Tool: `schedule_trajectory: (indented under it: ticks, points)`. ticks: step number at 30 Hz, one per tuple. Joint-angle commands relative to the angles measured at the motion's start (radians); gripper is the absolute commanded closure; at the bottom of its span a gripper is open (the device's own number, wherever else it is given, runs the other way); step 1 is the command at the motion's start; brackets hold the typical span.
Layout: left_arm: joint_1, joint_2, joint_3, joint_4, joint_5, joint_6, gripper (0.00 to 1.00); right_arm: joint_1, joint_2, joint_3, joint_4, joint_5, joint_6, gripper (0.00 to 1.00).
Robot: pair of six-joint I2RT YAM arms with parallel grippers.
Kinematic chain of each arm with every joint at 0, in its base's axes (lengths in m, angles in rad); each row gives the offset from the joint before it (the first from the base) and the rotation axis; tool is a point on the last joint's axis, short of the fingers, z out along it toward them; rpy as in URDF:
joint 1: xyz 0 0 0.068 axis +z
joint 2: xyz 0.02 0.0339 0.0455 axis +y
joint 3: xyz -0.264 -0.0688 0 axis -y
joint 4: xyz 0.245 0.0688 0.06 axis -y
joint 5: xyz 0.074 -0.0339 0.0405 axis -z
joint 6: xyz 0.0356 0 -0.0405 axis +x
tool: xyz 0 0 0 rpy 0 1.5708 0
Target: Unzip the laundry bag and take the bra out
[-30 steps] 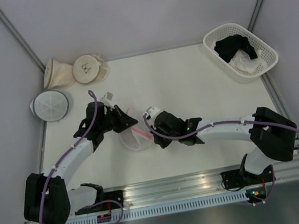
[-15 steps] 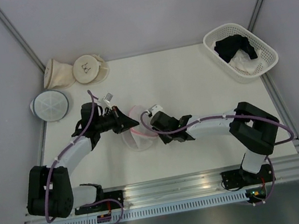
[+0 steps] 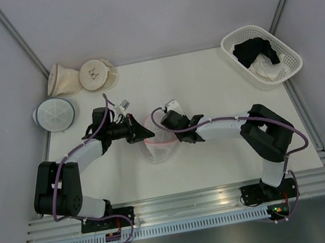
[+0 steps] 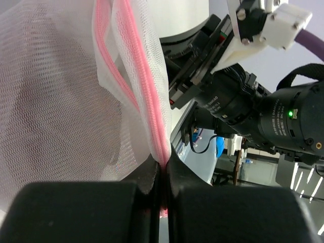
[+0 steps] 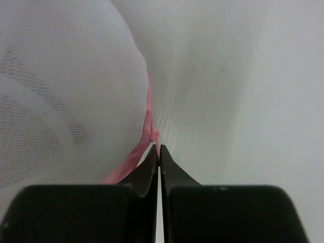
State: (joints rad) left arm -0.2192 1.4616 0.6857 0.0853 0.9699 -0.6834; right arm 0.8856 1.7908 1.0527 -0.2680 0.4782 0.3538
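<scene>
The laundry bag (image 3: 157, 144), white mesh with a pink rim and zipper, lies mid-table between both arms. My left gripper (image 3: 140, 134) is shut on its pink zipper rim (image 4: 152, 109), with mesh spreading to the left. My right gripper (image 3: 168, 127) is shut on a pink bit of the zipper (image 5: 152, 132) at the bag's right side, white mesh (image 5: 66, 91) to its left. No bra shows in any view.
A white basket (image 3: 262, 55) with a black garment and white cloth stands at the back right. Two beige pouches (image 3: 82, 76) and a grey-blue rimmed mesh pouch (image 3: 54, 114) lie at the back left. The right arm (image 4: 263, 109) fills the left wrist view's right side.
The right gripper has moved toward the back; the left has barely moved. The bag has shifted and its mesh now hangs toward the near side.
</scene>
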Motion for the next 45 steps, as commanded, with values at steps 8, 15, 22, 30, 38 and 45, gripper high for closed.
schedule_trajectory:
  ticks: [8,15,22,30,38,45]
  points:
    - [0.001,-0.009,0.031,0.019,0.041,0.039,0.8,-0.033,-0.02,0.05,-0.031,0.108,-0.022,1.0]
    - [0.001,-0.128,-0.023,0.022,-0.082,0.001,0.2,-0.03,-0.201,-0.031,-0.049,-0.067,-0.042,0.48]
    - [0.001,-0.289,-0.106,-0.004,-0.248,-0.057,0.19,0.002,-0.35,-0.048,-0.099,-0.161,-0.038,0.31]
    - [0.003,-0.713,-0.215,-0.125,-0.514,-0.13,0.18,0.039,-0.305,0.116,-0.056,-0.193,0.0,0.31]
    - [0.001,-0.86,-0.222,-0.249,-0.557,-0.142,0.16,0.075,-0.124,0.315,-0.039,-0.202,0.037,0.35]
    - [0.003,-0.874,-0.233,-0.256,-0.557,-0.148,0.16,0.11,0.005,0.458,-0.149,-0.112,0.086,0.54]
